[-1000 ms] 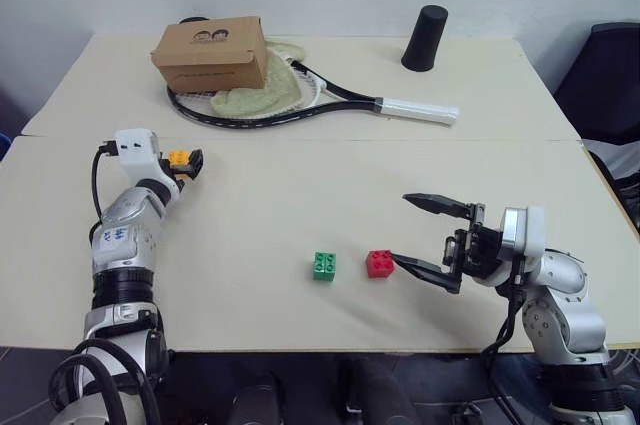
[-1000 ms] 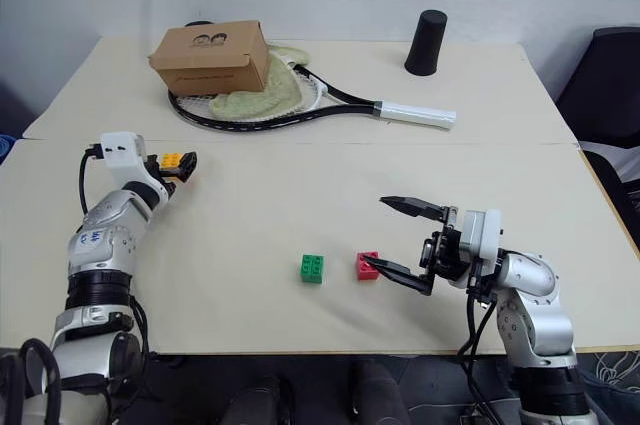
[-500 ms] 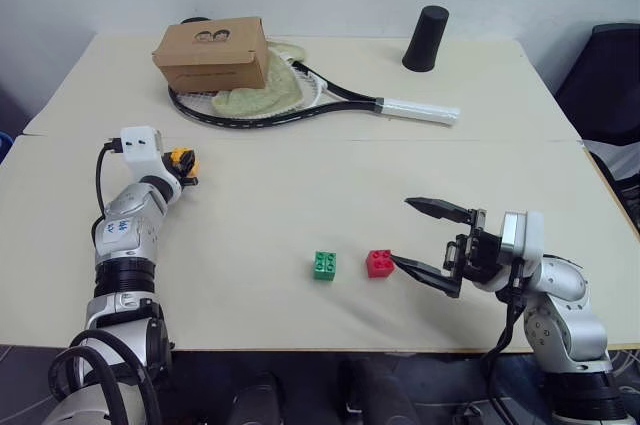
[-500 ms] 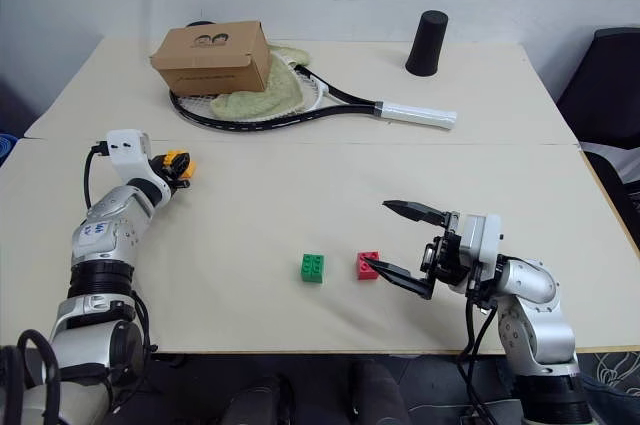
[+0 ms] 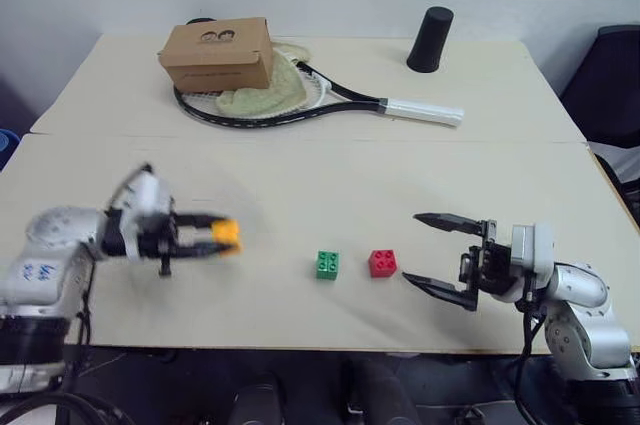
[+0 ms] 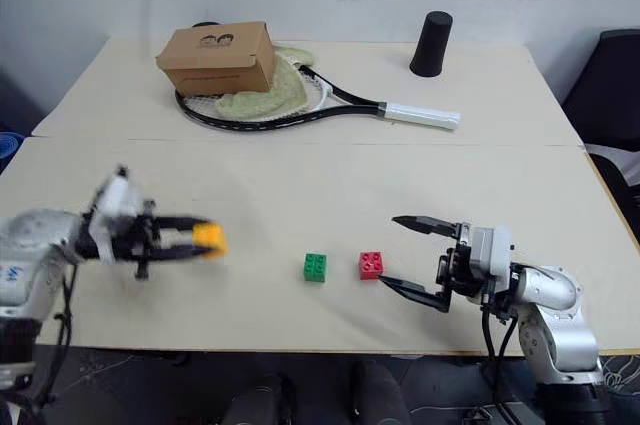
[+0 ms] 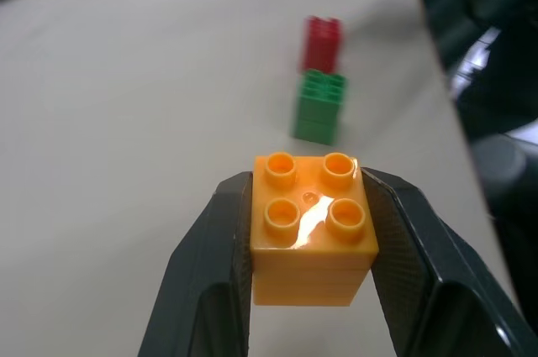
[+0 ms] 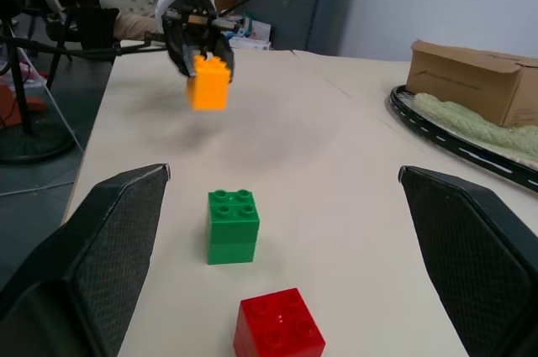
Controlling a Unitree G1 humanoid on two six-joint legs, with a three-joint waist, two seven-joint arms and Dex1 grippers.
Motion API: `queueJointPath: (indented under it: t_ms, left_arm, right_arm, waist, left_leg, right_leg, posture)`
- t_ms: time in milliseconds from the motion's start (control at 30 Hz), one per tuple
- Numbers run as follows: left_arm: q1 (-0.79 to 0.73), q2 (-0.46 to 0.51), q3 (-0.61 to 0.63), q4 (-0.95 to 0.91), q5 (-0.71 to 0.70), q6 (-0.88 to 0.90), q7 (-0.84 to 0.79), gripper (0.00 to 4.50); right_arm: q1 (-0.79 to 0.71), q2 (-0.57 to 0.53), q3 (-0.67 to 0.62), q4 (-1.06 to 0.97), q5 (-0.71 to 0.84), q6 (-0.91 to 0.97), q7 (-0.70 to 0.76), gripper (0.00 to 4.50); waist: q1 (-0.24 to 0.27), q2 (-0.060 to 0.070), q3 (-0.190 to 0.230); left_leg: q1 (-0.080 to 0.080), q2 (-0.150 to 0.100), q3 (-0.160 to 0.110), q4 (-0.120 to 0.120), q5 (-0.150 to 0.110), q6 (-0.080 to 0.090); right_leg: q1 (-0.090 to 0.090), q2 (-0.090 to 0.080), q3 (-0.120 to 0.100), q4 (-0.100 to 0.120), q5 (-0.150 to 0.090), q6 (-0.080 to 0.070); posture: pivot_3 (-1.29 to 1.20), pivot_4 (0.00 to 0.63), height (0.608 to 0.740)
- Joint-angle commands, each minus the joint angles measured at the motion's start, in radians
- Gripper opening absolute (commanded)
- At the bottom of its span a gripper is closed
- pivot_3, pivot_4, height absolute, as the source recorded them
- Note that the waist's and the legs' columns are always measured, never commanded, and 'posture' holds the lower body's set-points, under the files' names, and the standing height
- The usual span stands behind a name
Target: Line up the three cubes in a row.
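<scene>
My left gripper is shut on the orange-yellow cube, held just above the table at the front left with its studs up. It points right toward the green cube, which stands on the table a short gap away. The red cube sits just right of the green one, studs up, the two apart. My right gripper is open at the front right, pointing left. Its lower fingertip is a little to the right of the red cube and touches nothing.
A brown cardboard box rests at the back left on a pale green cloth and the head of a black racket. A black cup stands at the back right. The table's front edge runs just below the cubes.
My left gripper closed on the orange-yellow cube at the left and swung with it toward the front and right, turning to point at the green cube. The right gripper moved only slightly.
</scene>
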Motion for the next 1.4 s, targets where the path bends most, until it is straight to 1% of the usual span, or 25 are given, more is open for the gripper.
queueJointPath:
  t_ms: [33, 133, 300, 533, 633, 700, 767, 933, 1033, 1100, 1167, 1233, 1267, 1333, 1400]
  left_arm:
    - [-0.055, -0.046, -0.072, 0.036, 0.062, -0.125, -0.061, 1.5]
    - [-0.116, -0.09, -0.119, 0.147, 0.123, -0.21, -0.081, 1.5]
    - [-0.178, -0.14, -0.153, 0.27, 0.167, -0.289, -0.092, 1.5]
    - [-0.192, -0.145, -0.164, 0.333, 0.187, -0.311, -0.089, 1.5]
    - [-0.204, -0.156, -0.151, 0.363, 0.2, -0.344, -0.062, 1.5]
    - [-0.21, -0.157, -0.147, 0.372, 0.192, -0.324, -0.062, 2.24]
    - [-0.212, -0.15, -0.147, 0.375, 0.193, -0.322, -0.068, 2.82]
    - [-0.141, -0.061, -0.076, 0.278, 0.16, -0.304, -0.065, 4.38]
    - [-0.057, 0.03, 0.021, 0.203, 0.118, -0.255, -0.051, 4.38]
    - [0.014, 0.095, 0.093, 0.166, 0.113, -0.239, -0.029, 4.38]
    - [0.101, 0.154, 0.182, 0.123, 0.081, -0.175, -0.015, 4.38]
    - [0.174, 0.185, 0.252, 0.079, 0.043, -0.113, -0.007, 4.38]
    - [0.208, 0.194, 0.275, 0.061, 0.044, -0.113, -0.003, 4.38]
    - [0.26, 0.205, 0.311, 0.034, 0.047, -0.112, 0.003, 4.38]
    - [0.282, 0.21, 0.331, 0.029, 0.051, -0.115, 0.004, 4.38]
  right_arm:
    - [0.015, -0.029, -0.029, -0.037, 0.021, -0.015, 0.032, 4.5]
    - [0.027, -0.032, -0.036, -0.043, 0.026, -0.011, 0.031, 4.5]
    - [0.054, -0.037, -0.056, -0.062, 0.034, -0.006, 0.022, 4.5]
    - [0.102, -0.047, -0.082, -0.095, 0.039, -0.002, 0.008, 4.5]
    - [0.111, -0.046, -0.089, -0.096, 0.039, -0.004, 0.011, 4.5]
    - [0.115, -0.044, -0.092, -0.095, 0.039, -0.005, 0.014, 4.5]
    - [0.116, -0.043, -0.093, -0.093, 0.04, -0.006, 0.017, 4.5]
    - [0.104, -0.062, -0.106, -0.074, 0.049, -0.005, 0.04, 4.5]
    - [0.091, -0.124, -0.144, -0.044, 0.061, 0.013, 0.083, 4.5]
    - [0.094, -0.187, -0.177, -0.028, 0.074, 0.034, 0.125, 4.5]
    - [0.104, -0.264, -0.207, -0.014, 0.075, 0.06, 0.18, 4.5]
    - [0.113, -0.317, -0.22, 0.0, 0.067, 0.082, 0.215, 4.5]
    - [0.114, -0.331, -0.221, 0.005, 0.061, 0.083, 0.225, 4.5]
    - [0.111, -0.345, -0.221, 0.017, 0.05, 0.086, 0.229, 4.5]
    - [0.105, -0.346, -0.223, 0.024, 0.044, 0.084, 0.23, 4.5]
  waist:
    - [0.0, 0.0, 0.0]
    - [0.0, 0.0, 0.0]
    - [-0.007, 0.0, 0.0]
    - [-0.004, 0.0, 0.0]
    - [-0.003, 0.0, 0.0]
    - [-0.003, 0.0, 0.0]
    - [-0.004, 0.0, 0.0]
    - [-0.009, 0.0, 0.0]
    - [-0.009, 0.0, 0.0]
    - [-0.007, 0.0, 0.0]
    - [-0.006, 0.0, 0.0]
    - [-0.006, 0.0, 0.0]
    - [-0.005, 0.0, 0.0]
    - [-0.004, 0.0, 0.0]
    - [-0.003, 0.0, 0.0]
  left_leg:
    - [0.0, 0.0, 0.0, 0.0, 0.0, 0.0]
    - [0.0, 0.0, 0.0, 0.0, 0.0, 0.001]
    - [-0.001, 0.001, 0.001, 0.001, 0.0, 0.001]
    - [0.0, 0.001, 0.001, 0.002, 0.0, 0.001]
    - [-0.001, 0.001, 0.001, 0.003, -0.001, 0.001]
    - [0.0, 0.001, 0.001, 0.003, -0.001, 0.001]
    - [0.0, 0.001, 0.001, 0.003, -0.001, 0.001]
    - [0.0, 0.001, 0.001, 0.002, -0.001, 0.001]
    - [0.0, 0.001, 0.001, 0.002, -0.001, 0.001]
    - [0.0, 0.001, 0.001, 0.002, -0.001, 0.001]
    - [0.0, 0.001, 0.001, 0.002, -0.001, 0.001]
    - [0.0, 0.001, 0.001, 0.001, -0.001, 0.002]
    - [0.001, 0.001, 0.001, 0.0, -0.001, 0.002]
    - [0.001, 0.001, 0.0, -0.001, -0.001, 0.002]
    - [0.001, 0.001, 0.0, -0.001, -0.001, 0.002]
  right_leg:
    - [0.0, 0.0, 0.0, 0.0, 0.0, 0.0]
    - [0.0, 0.001, 0.0, 0.0, 0.0, 0.0]
    - [0.0, 0.002, 0.001, 0.0, 0.0, 0.001]
    - [-0.001, 0.002, 0.001, 0.0, 0.0, 0.001]
    - [0.0, 0.002, 0.001, 0.001, 0.0, 0.001]
    - [0.0, 0.002, 0.001, 0.001, 0.0, 0.001]
    - [0.0, 0.002, 0.001, 0.001, 0.0, 0.001]
    - [-0.001, 0.002, 0.002, 0.002, 0.0, 0.001]
    - [-0.001, 0.002, 0.002, 0.003, 0.0, 0.001]
    - [-0.001, 0.001, 0.002, 0.003, 0.0, 0.001]
    - [-0.001, 0.001, 0.002, 0.002, 0.0, 0.0]
    - [-0.001, 0.0, 0.002, 0.001, 0.0, 0.0]
    - [-0.001, 0.0, 0.002, 0.001, 0.0, 0.0]
    - [0.0, 0.0, 0.001, 0.0, 0.0, 0.0]
    - [0.0, -0.001, 0.0, 0.0, 0.0, 0.0]
  posture:
    - [0.0, 0.15, 0.74]
    - [0.0, 0.15, 0.74]
    - [0.0, 0.15, 0.74]
    - [0.0, 0.15, 0.74]
    - [0.0, 0.15, 0.74]
    - [0.0, 0.15, 0.74]
    - [0.0, 0.15, 0.74]
    - [0.0, 0.15, 0.74]
    - [0.0, 0.15, 0.74]
    - [0.0, 0.15, 0.74]
    - [0.0, 0.15, 0.74]
    - [0.0, 0.15, 0.74]
    - [0.0, 0.15, 0.74]
    - [0.0, 0.15, 0.74]
    - [0.0, 0.15, 0.74]
